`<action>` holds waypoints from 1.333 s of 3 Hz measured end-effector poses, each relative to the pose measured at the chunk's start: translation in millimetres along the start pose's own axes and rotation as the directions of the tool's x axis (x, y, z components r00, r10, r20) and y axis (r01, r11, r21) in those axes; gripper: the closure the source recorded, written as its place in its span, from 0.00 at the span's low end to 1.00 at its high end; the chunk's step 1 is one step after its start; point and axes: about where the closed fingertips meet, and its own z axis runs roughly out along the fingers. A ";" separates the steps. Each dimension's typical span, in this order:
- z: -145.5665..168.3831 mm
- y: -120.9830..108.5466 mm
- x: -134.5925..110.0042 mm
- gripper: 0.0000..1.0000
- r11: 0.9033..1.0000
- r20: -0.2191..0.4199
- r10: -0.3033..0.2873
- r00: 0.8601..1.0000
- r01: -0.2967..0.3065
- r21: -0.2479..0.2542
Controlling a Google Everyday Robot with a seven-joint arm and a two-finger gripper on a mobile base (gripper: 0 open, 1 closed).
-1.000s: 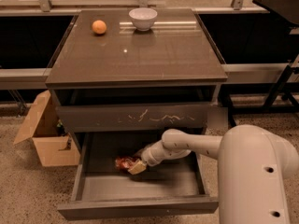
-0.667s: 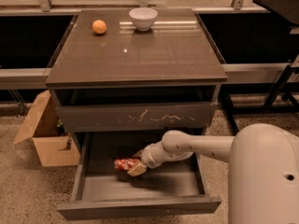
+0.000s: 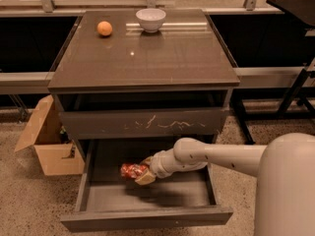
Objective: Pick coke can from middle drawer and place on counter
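Observation:
The coke can (image 3: 131, 170) is red, lies on its side and is held inside the open middle drawer (image 3: 147, 219), a little above the grey floor with its shadow below. My gripper (image 3: 141, 174) reaches in from the right and is shut on the can's right end. The counter (image 3: 147, 58) is the glossy dark top of the cabinet, above the drawers.
An orange (image 3: 104, 28) and a white bowl (image 3: 150, 18) stand at the back of the counter. The shut drawer front with white scratches (image 3: 147, 124) overhangs the back of the open drawer. A cardboard box (image 3: 47, 144) stands on the floor at the left.
The gripper with the can has risen slightly inside the drawer. The arm's large near part has shifted to the right.

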 end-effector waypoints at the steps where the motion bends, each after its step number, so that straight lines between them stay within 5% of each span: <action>1: -3.1 2.5 -4.4 1.00 1.000 0.002 -0.011 1.000 0.011 0.002; 4: -98.9 28.9 -77.4 1.00 0.986 0.050 -0.156 0.986 0.153 0.062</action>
